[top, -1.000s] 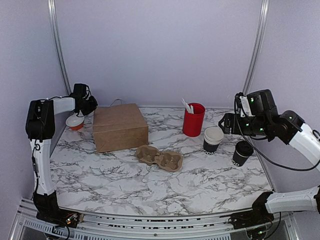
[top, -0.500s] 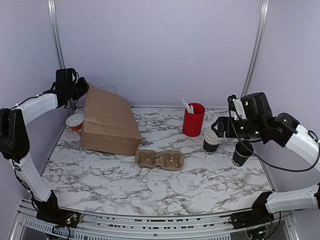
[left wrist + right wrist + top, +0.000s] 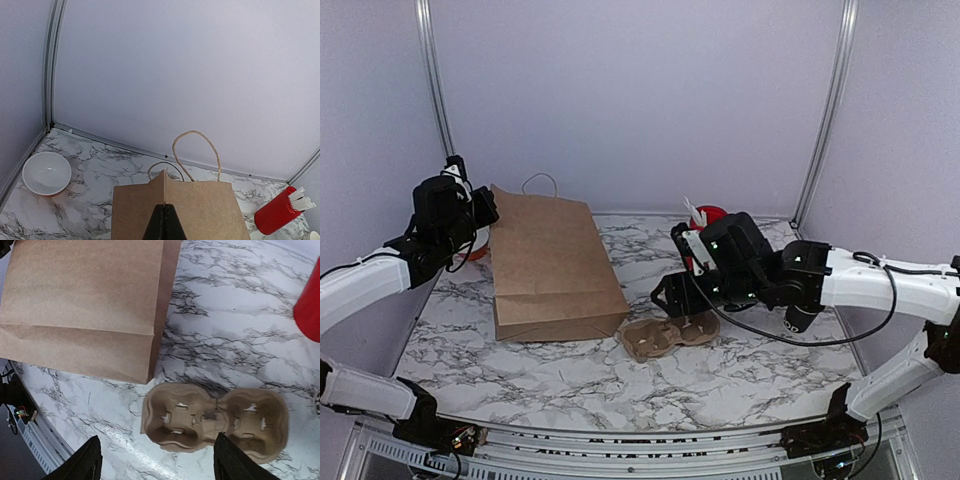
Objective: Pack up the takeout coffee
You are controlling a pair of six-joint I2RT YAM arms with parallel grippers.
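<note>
at the far left a white bowl [image 3: 47, 172] sits on the marble counter [image 3: 570, 385], against the corner rail. the left tool [image 3: 162, 222] is pressed together on the top edge of the paper bag [image 3: 552, 265], pinching it near the upper left corner, so the bag stands up with its twine handles [image 3: 196, 152] free above the rim. the mouth looks flat (the wrist view shows only a folded edge, no opening).

just beside the bag's lower right corner lies a two-well pulp cup carrier [image 3: 215, 422], empty. the right tool [image 3: 156, 437] hovers over it with its fingers spread wide, roughly straddling the left well and apparently touching nothing. behind that arm stands the red cup [image 3: 712, 215] with white utensils. further right, the takeout coffee [image 3: 802, 320] stands on the counter, mostly hidden by the right forearm and well apart from both carrier and bag.

the step in hand looks like bringing the right tool to the bag's lower right corner. to do it well, the right tool should go on left, past the carrier. it should meet the bag's corner gently, since a nudge there could twist the bag in the left pinch. the left tool should hold the bag steady, and the mouth will need spreading before anything goes in.
</note>
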